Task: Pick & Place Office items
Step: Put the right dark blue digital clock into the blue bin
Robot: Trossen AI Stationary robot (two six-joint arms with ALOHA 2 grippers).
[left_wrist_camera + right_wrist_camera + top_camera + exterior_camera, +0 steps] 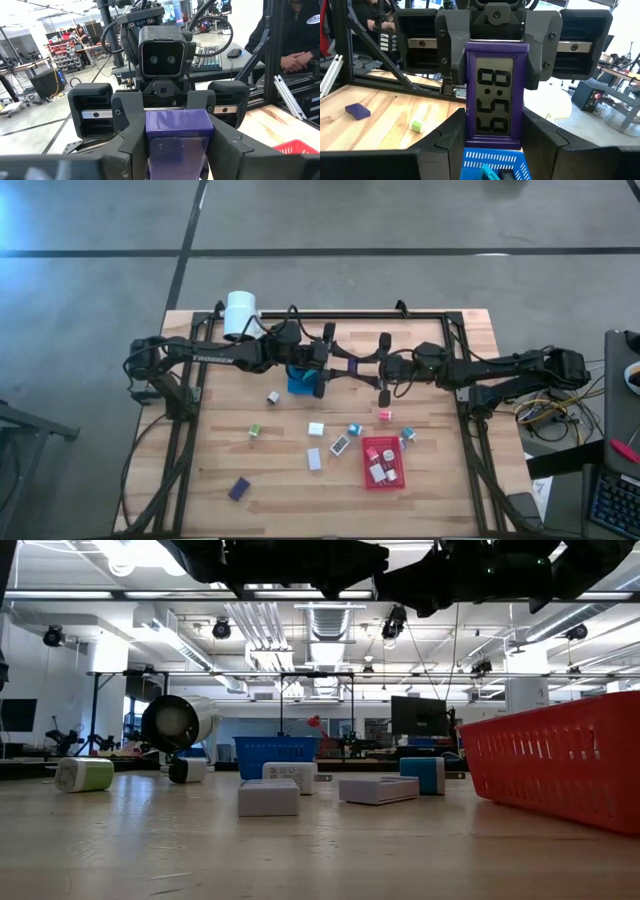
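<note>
A purple digital clock [352,366], one of the office items, hangs in mid-air between my two grippers over the table's middle. Its display [494,100] faces the right wrist camera, and its plain back [177,132] faces the left wrist camera. My left gripper [333,366] comes in from the left and my right gripper [378,370] from the right, both shut on the clock. The blue tray [298,382] stands just below the left gripper. Other small office items lie loose on the wood, among them a purple block [238,488] and a green-white one [254,431]. My left gripper pinches the clock's two long sides [469,62] between its two fingers [451,55], at the end farther from the right arm. It comes in level from the table's left. The clock is clear of the table. My right gripper pinches the same two long sides [470,131] between its two fingers [445,142], at the clock's other end. It comes in level from the table's right, facing the left gripper. The clock spans the gap between the two grippers.
The red tray [384,463] at the near right holds several small pieces. A white roll [241,315] stands at the far left. Loose items lie between the trays [316,429]. A dark frame rims the table. A person [295,40] sits beyond the table's edge.
</note>
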